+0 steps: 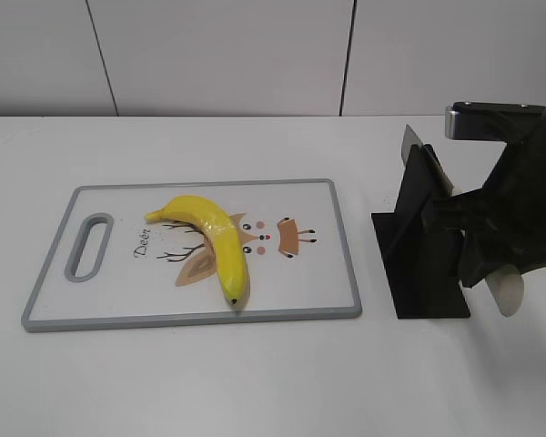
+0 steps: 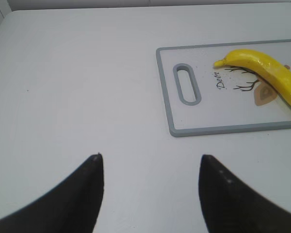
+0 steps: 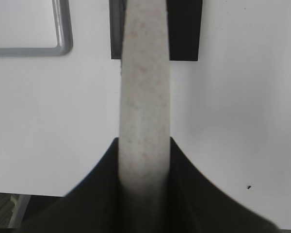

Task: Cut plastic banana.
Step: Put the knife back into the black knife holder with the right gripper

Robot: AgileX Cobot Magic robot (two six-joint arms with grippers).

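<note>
The plastic banana lies on the cutting board at the centre-left of the exterior frame, stem end toward the board's handle slot and dark tip close to the board's near edge. The board rests flat on the white bench. At the right of that frame the right hand is closed on the pale handle of a knife, which sits in a black knife stand just beside the board; the right wrist view shows the handle clamped between both fingers. The left hand hangs over bare bench in the lower part of the left wrist frame, fingers apart and holding nothing, well clear of the board. Judged from its glossy moulded surface, the banana is probably light, rigid and slippery, and its curved body is likely to roll or skid under blade pressure. A steadying grip is best taken across the thick stem half, leaving the tip half free for the cut. No seam is discernible at this distance, so the cut line cannot be told.
</note>
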